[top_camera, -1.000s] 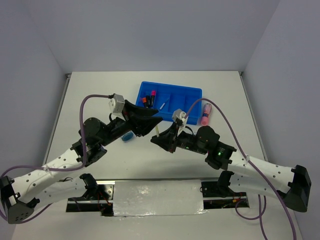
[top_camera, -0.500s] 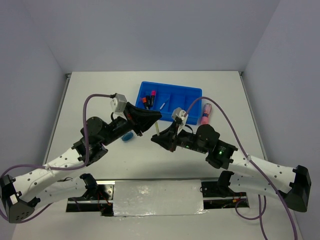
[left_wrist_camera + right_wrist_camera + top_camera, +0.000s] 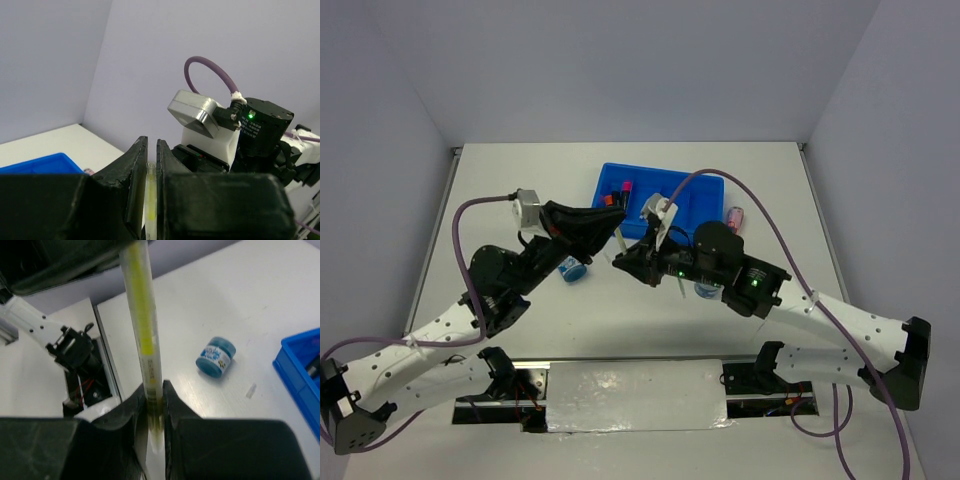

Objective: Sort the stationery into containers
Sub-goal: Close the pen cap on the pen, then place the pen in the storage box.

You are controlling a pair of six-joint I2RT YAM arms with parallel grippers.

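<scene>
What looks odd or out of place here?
One thin pen is pinched by both the left gripper and the right gripper at once, in mid-air, on the near side of the blue tray. Nothing looks spilled or broken.

White table is boxed in by plain grey-lilac walls on three sides. Shiny silver panel is seen fixed along the near edge.

Left arm, right arm raised inward, left fingers, right fingers pinched narrow
</scene>
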